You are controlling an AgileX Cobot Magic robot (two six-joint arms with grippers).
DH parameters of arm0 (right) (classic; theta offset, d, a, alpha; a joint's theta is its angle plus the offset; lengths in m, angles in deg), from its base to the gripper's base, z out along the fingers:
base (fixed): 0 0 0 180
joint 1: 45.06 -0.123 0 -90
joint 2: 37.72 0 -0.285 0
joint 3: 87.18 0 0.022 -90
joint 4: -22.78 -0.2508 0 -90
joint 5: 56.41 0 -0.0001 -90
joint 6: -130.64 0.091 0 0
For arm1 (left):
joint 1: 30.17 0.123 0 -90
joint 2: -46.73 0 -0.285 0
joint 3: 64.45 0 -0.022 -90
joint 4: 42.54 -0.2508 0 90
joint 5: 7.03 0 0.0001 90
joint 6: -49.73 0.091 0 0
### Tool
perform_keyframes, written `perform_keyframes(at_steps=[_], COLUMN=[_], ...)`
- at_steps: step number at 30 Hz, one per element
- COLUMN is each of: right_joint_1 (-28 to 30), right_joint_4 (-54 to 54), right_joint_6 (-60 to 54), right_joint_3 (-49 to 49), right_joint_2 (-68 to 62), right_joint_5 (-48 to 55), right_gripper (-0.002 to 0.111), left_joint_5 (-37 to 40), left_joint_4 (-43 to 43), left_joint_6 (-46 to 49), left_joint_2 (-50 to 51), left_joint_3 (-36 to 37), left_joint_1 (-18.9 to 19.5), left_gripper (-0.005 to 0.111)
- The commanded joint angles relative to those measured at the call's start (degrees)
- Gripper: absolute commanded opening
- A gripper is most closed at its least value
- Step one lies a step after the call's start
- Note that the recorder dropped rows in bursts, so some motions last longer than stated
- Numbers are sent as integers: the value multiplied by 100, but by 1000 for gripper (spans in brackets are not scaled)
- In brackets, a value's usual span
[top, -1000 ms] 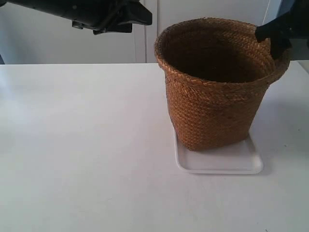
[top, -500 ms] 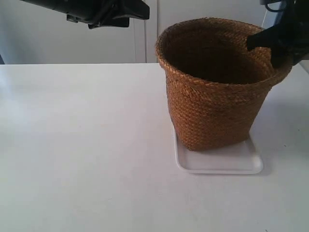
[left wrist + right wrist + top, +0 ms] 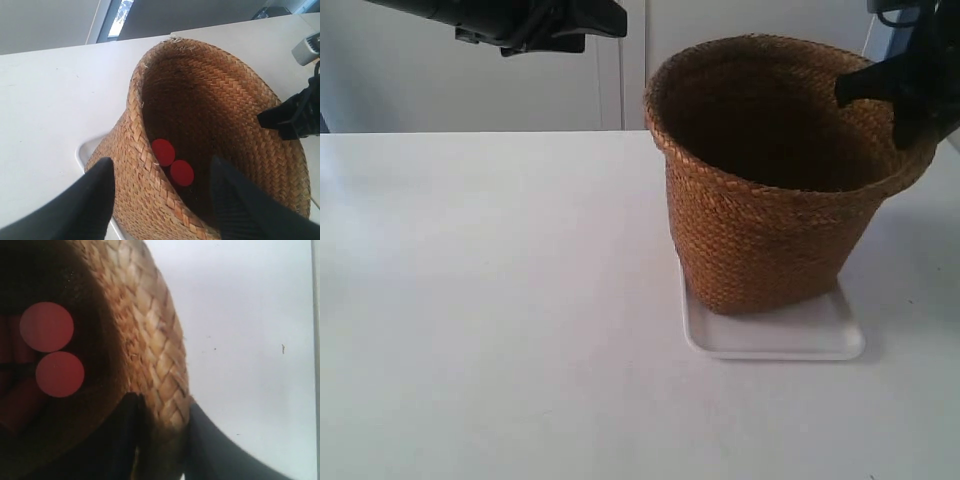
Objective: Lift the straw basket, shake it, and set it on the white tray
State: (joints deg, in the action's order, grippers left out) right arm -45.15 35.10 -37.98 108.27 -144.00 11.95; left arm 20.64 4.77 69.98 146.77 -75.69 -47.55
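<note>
Since the earlier frame the right pincer [image 3: 885, 105] has narrowed onto the rim of the straw basket [image 3: 760, 220], and the rim has shifted slightly toward 3 o'clock in the exterior view. The left arm has drawn a little toward 10 o'clock.

Count: one straw basket, one white tray [image 3: 775, 342], two red cylinders, two pincers.

Right pincer: clamped on the basket rim at about 2 o'clock of the rim as the exterior view shows it. In the right wrist view its dark fingers [image 3: 122, 440] straddle the woven edge, one inside and one outside, both touching the straw.

Left pincer [image 3: 161, 161]: spread wide, holding nothing, hanging above the counter [image 3: 500, 300] at 11 o'clock of the exterior view, apart from the basket.

Straw basket: upright, right of the counter's centre, its base on the white tray. Bare tray shows along the base from 5 to 7 o'clock.

Contents: the two red cylinders [image 3: 163, 152] [image 3: 181, 173] lie on the basket's dark floor, their round ends touching or just overlapping each other. Both wrist views show them.
</note>
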Motion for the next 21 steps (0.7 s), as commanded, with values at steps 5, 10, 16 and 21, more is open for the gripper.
perform_keyframes(at_steps=[5, 10, 16, 21], right_joint_1=[8, 8, 8, 8], right_joint_4=[123, 123, -99, -838], right_joint_6=[29, 29, -227, -1062], right_joint_3=[-21, -11, -11, -11], right_joint_2=[79, 333, 906, 1476], right_joint_5=[72, -40, 85, 161], right_gripper=[58, 58, 58, 56], left_joint_5=[34, 36, 55, 666], left_joint_4=[55, 55, 3, -595], left_joint_6=[33, 43, 84, 84], left_joint_2=[-88, -88, -113, -354], left_joint_3=[-33, -33, -33, -33], left_joint_1=[13, 13, 13, 13], left_gripper=[61, 61, 57, 18])
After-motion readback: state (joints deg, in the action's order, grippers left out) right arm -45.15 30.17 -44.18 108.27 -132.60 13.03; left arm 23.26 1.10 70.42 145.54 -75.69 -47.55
